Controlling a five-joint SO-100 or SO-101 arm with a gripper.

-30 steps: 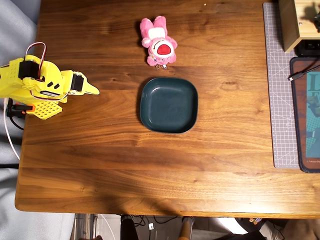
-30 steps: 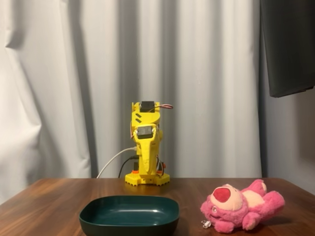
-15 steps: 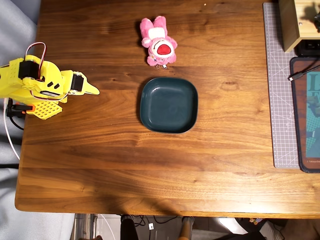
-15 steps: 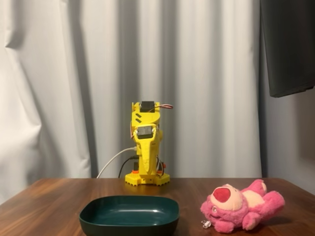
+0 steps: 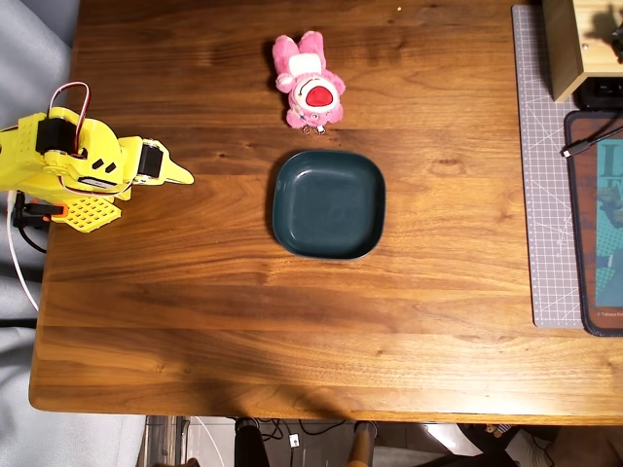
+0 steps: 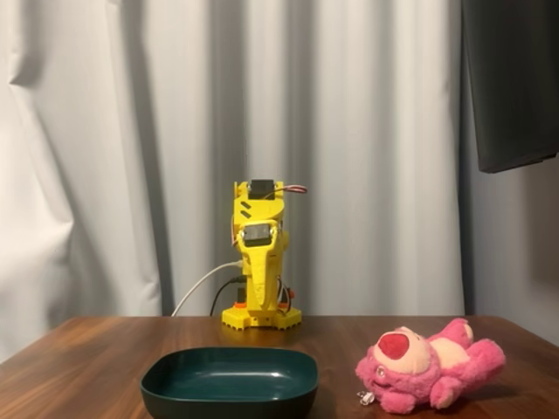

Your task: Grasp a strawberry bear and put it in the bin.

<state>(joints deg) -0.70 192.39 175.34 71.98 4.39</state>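
Note:
The pink strawberry bear (image 5: 309, 81) lies on its back on the wooden table, just above the bin in the overhead view; in the fixed view the bear (image 6: 428, 364) lies right of the bin. The dark teal bin (image 5: 329, 203) sits mid-table, empty, also seen as a shallow dish (image 6: 230, 381) in the fixed view. My yellow arm is folded at the table's left edge in the overhead view, its gripper (image 5: 173, 174) shut and far from both. In the fixed view the gripper (image 6: 259, 301) points down over the arm's base.
A grey cutting mat (image 5: 543, 165), a dark mouse pad (image 5: 596, 224) and a wooden box (image 5: 576, 44) occupy the right edge in the overhead view. A white cable (image 5: 21, 263) trails from the arm's base. White curtains (image 6: 131, 157) hang behind.

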